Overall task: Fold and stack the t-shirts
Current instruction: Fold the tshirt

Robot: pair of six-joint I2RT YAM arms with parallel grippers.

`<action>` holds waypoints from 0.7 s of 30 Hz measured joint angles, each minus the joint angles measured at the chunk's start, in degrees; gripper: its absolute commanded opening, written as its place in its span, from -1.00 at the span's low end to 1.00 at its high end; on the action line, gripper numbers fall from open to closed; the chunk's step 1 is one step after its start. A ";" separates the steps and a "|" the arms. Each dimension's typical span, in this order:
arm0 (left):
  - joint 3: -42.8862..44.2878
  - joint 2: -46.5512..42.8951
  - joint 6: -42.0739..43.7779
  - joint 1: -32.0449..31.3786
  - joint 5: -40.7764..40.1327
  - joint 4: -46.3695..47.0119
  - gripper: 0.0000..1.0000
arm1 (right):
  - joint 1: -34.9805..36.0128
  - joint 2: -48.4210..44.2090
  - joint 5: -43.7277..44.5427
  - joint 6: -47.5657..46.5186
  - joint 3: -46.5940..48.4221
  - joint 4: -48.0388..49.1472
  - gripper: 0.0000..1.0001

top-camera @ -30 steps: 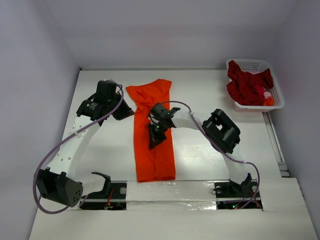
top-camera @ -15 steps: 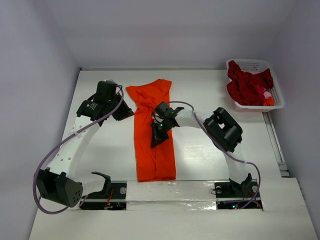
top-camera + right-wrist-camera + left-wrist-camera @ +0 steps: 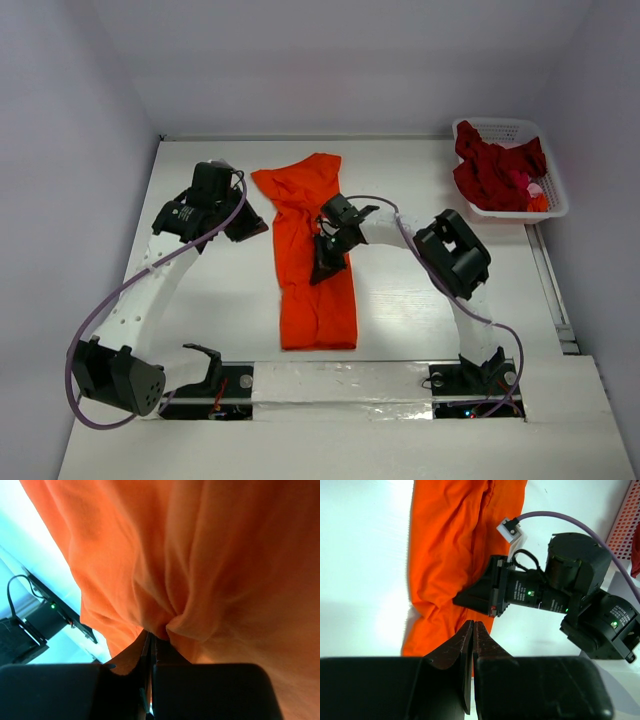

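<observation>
The bright orange t-shirt (image 3: 312, 300) lies as a long narrow strip down the middle of the white table, wrinkled around its centre. My right gripper (image 3: 323, 270) rests on the strip's middle and is shut on a bunched fold of the orange cloth (image 3: 200, 570), pinched between the jaws (image 3: 152, 639). My left gripper (image 3: 254, 228) is shut and empty, just left of the shirt's upper part. In the left wrist view its shut jaws (image 3: 472, 626) point at the orange shirt (image 3: 450, 545) and at the right gripper (image 3: 482, 594). Dark red t-shirts (image 3: 495, 170) are heaped in the basket.
A white latticed basket (image 3: 553, 205) stands at the far right corner, with a bit of pink and orange among the red cloth. The arm bases sit on a rail (image 3: 340, 380) at the near edge. Walls close in the table at left and back.
My right gripper has moved right and a little away while holding the cloth. The shirt's middle and lower part has been dragged to the right with it. The left arm has not moved.
</observation>
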 measured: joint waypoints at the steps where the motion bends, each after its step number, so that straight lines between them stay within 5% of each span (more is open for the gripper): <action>1: 0.00 0.00 0.00 0.00 0.00 -0.07 -1.00 | -0.44 0.00 0.02 0.00 0.00 -0.02 -1.00; 21: 0.02 0.00 0.20 0.00 -0.04 -0.22 -1.00 | -5.14 -1.95 1.14 -0.46 -2.45 0.15 -1.00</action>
